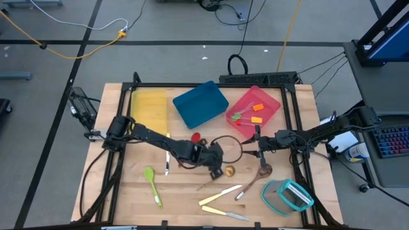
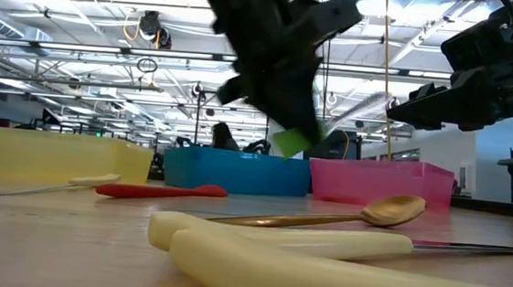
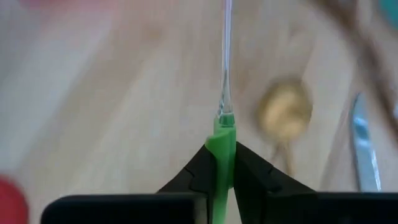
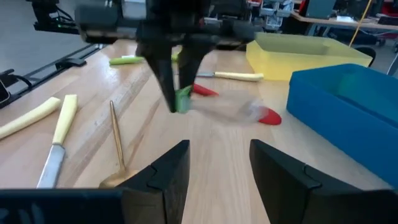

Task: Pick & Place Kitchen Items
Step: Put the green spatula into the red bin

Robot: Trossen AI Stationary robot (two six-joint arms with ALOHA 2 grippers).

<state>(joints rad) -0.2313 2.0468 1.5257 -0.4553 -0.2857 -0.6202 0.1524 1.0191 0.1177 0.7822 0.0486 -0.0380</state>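
My left gripper hangs above the table's middle, shut on a small utensil with a green head and a thin clear shaft. It also shows in the low view and the right wrist view. My right gripper is open and empty, a little to the right of the left one and facing it. On the table lie a green spoon, a gold spoon, a wooden spoon, cream knives and a red piece. My left gripper pinches the utensil's green head between its two fingers. The thin shaft runs on straight past the fingertips. In the low view the green end shows below the fingers, lifted clear of the table.
Yellow, blue and pink trays stand along the far side; the pink one holds small pieces. A teal-rimmed clear container lies near the front right. A white-handled knife lies under the left arm.
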